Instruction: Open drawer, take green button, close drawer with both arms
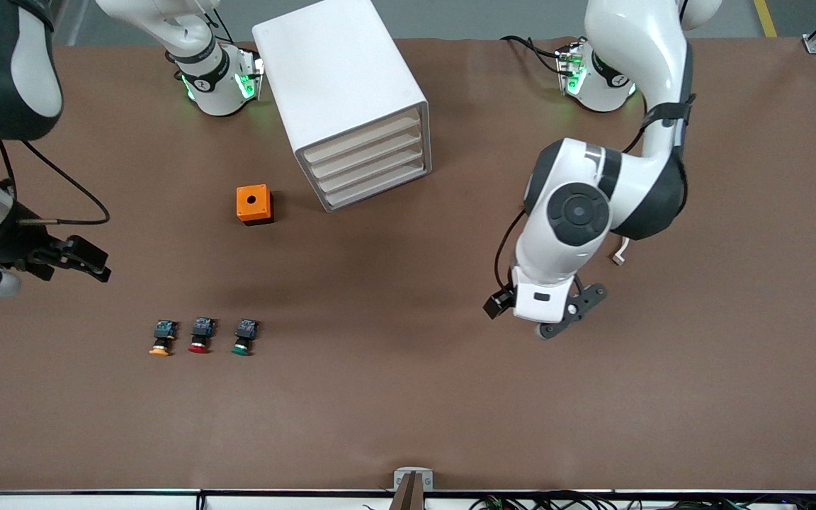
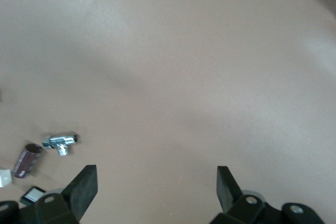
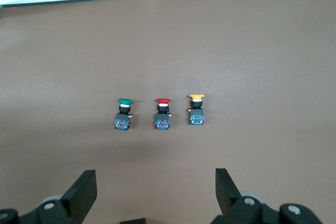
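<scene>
Nearest the front camera, three push buttons lay in a row on the brown table point(image 1: 408, 425) toward the right arm's end: the orange-capped button point(image 1: 161, 338), the red-capped button point(image 1: 200, 335) and, at the row's inner end, the green-capped button point(image 1: 244, 336), each on its side with the cap pointing toward the camera. The right gripper point(image 1: 71, 258) hung over the table a little farther up and toward the right arm's end, its fingers point(image 3: 84, 187) spread wide and holding nothing. The left gripper point(image 1: 557, 319) hovered over bare table toward the left arm's end, jaws likewise parted and empty. Farther off stood an orange box point(image 1: 253, 204), then the white cabinet point(image 1: 341, 92), all four slat drawers flush; the third drawer point(image 1: 369, 172) was shut. By my reading, nothing had begun: opening came first, calling for one gripper to reach the cabinet's front and catch that slat's edge, and not its neighbours.
</scene>
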Controlling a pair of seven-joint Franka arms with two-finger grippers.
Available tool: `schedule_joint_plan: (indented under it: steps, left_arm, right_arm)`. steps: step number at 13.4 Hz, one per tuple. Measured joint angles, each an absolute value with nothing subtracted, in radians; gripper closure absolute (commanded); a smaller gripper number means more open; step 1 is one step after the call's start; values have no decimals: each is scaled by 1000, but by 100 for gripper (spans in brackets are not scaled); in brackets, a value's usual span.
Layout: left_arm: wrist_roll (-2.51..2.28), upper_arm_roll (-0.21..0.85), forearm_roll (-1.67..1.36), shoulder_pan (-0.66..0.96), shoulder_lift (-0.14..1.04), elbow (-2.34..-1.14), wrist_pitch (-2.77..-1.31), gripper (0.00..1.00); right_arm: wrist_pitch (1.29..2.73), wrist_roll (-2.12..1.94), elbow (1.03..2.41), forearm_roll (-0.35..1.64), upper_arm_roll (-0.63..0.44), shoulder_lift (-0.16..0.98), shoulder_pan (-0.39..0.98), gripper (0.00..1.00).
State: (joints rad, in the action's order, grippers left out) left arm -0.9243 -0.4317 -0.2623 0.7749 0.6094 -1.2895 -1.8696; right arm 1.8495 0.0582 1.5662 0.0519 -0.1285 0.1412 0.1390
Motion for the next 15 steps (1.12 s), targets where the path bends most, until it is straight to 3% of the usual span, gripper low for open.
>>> schedule_joint_plan:
  steps: [6,15]
  left_arm:
    - [-832,-434,-262,727,558,-1290,-1819,0]
    - [-514,-441,-261,552,408,-1290,-1639,0]
  right_arm:
    - [1645,74,1427,17,-130,126,139,0]
    - [1586,100,1418,-39,-132,51,139,0]
